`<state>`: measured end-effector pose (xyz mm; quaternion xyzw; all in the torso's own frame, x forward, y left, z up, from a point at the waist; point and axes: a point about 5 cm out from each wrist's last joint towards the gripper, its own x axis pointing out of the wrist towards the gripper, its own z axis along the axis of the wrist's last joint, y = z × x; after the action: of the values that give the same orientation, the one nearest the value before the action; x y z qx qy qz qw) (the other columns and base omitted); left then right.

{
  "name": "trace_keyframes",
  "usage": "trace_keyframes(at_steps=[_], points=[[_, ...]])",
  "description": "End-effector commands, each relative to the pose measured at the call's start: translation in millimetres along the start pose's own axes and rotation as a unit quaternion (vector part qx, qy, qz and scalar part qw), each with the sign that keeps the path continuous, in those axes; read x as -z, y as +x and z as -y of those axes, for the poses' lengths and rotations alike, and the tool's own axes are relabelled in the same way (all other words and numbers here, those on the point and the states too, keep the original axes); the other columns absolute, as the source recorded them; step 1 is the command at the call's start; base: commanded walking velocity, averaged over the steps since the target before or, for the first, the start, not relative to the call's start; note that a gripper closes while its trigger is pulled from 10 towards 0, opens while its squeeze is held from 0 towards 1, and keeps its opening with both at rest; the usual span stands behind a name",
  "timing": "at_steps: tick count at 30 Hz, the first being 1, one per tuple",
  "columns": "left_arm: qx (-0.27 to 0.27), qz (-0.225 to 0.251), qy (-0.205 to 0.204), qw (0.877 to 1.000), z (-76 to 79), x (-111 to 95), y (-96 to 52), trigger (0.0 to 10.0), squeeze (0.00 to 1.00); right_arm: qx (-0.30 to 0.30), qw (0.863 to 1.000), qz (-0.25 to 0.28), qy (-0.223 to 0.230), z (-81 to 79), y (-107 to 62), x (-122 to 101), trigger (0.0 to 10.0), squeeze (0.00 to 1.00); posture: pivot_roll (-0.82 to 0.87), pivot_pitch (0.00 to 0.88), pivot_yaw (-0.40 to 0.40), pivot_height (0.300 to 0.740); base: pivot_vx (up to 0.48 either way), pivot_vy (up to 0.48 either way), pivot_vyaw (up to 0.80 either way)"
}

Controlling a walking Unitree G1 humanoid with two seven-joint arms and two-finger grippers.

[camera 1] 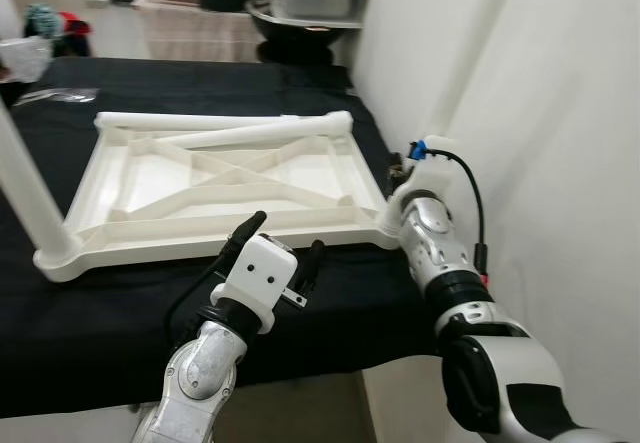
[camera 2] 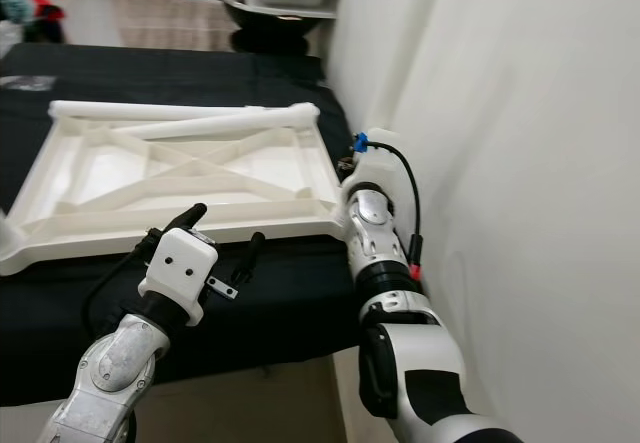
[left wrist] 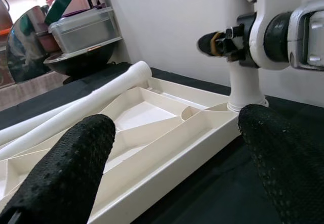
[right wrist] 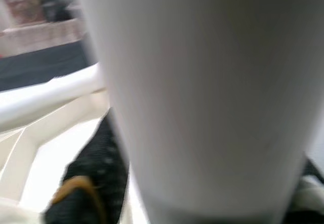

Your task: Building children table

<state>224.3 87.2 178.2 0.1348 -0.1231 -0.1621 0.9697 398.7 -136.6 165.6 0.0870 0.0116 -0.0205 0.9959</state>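
Two grippers — right gripper (left wrist: 228,42) clamped round white table leg (left wrist: 246,87) at tabletop's (camera 1: 210,178) near right corner, left gripper (camera 1: 285,243) spread wide, empty — over near edge.

White wall (camera 1: 560,113) crowds the tabletop's (camera 1: 215,178) right edge (left side open).

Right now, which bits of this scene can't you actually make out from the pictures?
- Right gripper: in the right wrist view a white table leg sits so close and blurred that whether the fingers clamp it is unclear.
- The tall leg at the tabletop's near left corner: its top is cut off by the left eye view's edge.
- Clutter beyond the black cloth: too small to identify.
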Motion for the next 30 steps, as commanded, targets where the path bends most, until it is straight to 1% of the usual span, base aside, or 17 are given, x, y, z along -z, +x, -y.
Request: trace_keyframes(at_steps=[1, 4, 8, 9, 10, 11, 13, 15, 16, 17, 18, 22, 23, 26, 27, 28, 30], points=[[0.002, -0.008, 0.001, 1.000, 1.2, 4, -0.2, 10.0, 0.00, -0.027, 1.000, 0.008, -0.002, -4.2, 0.2, -1, 10.0, 1.00, 0.07, 0.026, -0.119, 0.740, 0.000, 0.000, 0.00], [0.001, -0.009, 0.001, 1.000, 0.8, 4, -0.5, 10.0, 0.00, -0.074, 0.997, -0.002, 0.030, 2.7, 2.3, -3, 10.0, 1.00, 0.07, 0.028, -0.116, 0.740, 0.000, 0.000, 0.00], [0.001, -0.009, 0.001, 1.000, 0.8, 4, -0.5, 10.0, 0.00, -0.074, 0.997, -0.002, 0.030, 2.7, 2.3, -3, 10.0, 1.00, 0.07, 0.028, -0.116, 0.740, 0.000, 0.000, 0.00], [0.001, -0.009, 0.000, 1.000, 1.0, 4, -0.6, 10.0, 0.00, -0.140, 0.989, -0.018, 0.045, 1.0, 2.1, -3, 10.0, 0.00, 0.07, 0.028, -0.116, 0.740, 0.000, 0.000, 0.00], [0.001, -0.009, 0.000, 1.000, 1.0, 4, -0.6, 10.0, 0.00, -0.140, 0.989, -0.018, 0.045, 1.0, 2.1, -3, 10.0, 0.00, 0.07, 0.028, -0.116, 0.740, 0.000, 0.000, 0.00], [0.001, -0.009, 0.000, 1.000, 1.0, 4, -0.6, 10.0, 0.00, -0.247, 0.967, -0.035, 0.057, -0.7, -2.0, -6, 10.0, 0.00, 0.07, 0.025, -0.116, 0.740, 0.000, 0.000, 0.00], [0.001, -0.009, 0.000, 1.000, 1.0, 4, -0.6, 10.0, 0.00, -0.247, 0.967, -0.035, 0.057, -0.7, -2.0, -6, 10.0, 0.00, 0.07, 0.025, -0.116, 0.740, 0.000, 0.000, 0.00], [0.001, -0.009, 0.001, 1.000, 0.7, 4, -1.0, 10.0, 0.00, -0.411, 0.908, -0.052, 0.061, 5.5, -14.8, -13, 10.0, 0.00, 0.08, 0.022, -0.119, 0.740, 0.000, 0.000, 0.00], [0.001, -0.009, 0.001, 1.000, 0.7, 4, -1.0, 10.0, 0.00, -0.411, 0.908, -0.052, 0.061, 5.5, -14.8, -13, 10.0, 0.00, 0.08, 0.022, -0.119, 0.740, 0.000, 0.000, 0.00], [0.001, -0.009, 0.000, 1.000, 0.8, 4, -1.5, 10.0, 0.00, -0.447, 0.891, -0.058, 0.052, 10.5, -18.9, -14, 10.0, 0.00, 0.08, 0.017, -0.121, 0.740, 0.000, 0.000, 0.00], [0.001, -0.009, 0.000, 1.000, 0.8, 4, -1.5, 10.0, 0.00, -0.447, 0.891, -0.058, 0.052, 10.5, -18.9, -14, 10.0, 0.00, 0.08, 0.017, -0.121, 0.740, 0.000, 0.000, 0.00], [-0.001, -0.007, 0.003, 1.000, 0.3, 3, -1.7, 10.0, 0.00, -0.486, 0.870, -0.075, 0.030, 15.1, -23.1, -11, 10.0, 0.00, 0.09, 0.014, -0.123, 0.740, 0.000, 0.000, 0.00], [-0.001, -0.008, 0.003, 1.000, 0.0, 4, -1.8, 10.0, 0.00, -0.504, 0.859, -0.083, 0.028, 13.8, -25.3, -8, 10.0, 0.00, 0.09, 0.011, -0.122, 0.740, 0.000, 0.000, 0.00], [-0.001, -0.008, 0.003, 1.000, 0.0, 4, -1.8, 10.0, 0.00, -0.504, 0.859, -0.083, 0.028, 13.8, -25.3, -8, 10.0, 0.00, 0.09, 0.011, -0.122, 0.740, 0.000, 0.000, 0.00], [-0.002, -0.008, 0.003, 1.000, -0.3, 4, -2.0, 10.0, 0.00, -0.516, 0.852, -0.089, 0.024, 11.2, -27.1, -5, 10.0, 0.00, 0.09, 0.011, -0.122, 0.740, 0.000, 0.000, 0.00], [-0.002, -0.008, 0.003, 1.000, -0.1, 4, -2.2, 10.0, 0.00, -0.510, 0.855, -0.089, 0.021, 3.4, -26.2, -1, 0.0, 0.00, 0.09, 0.003, -0.122, 0.740, 0.000, 0.000, 0.00], [-0.001, -0.008, 0.003, 1.000, 0.1, 4, -2.1, 10.0, 0.00, -0.504, 0.859, -0.088, 0.019, -2.3, -25.3, 2, 0.0, 0.00, 0.09, 0.003, -0.122, 0.740, 0.000, 0.000, 0.00]])
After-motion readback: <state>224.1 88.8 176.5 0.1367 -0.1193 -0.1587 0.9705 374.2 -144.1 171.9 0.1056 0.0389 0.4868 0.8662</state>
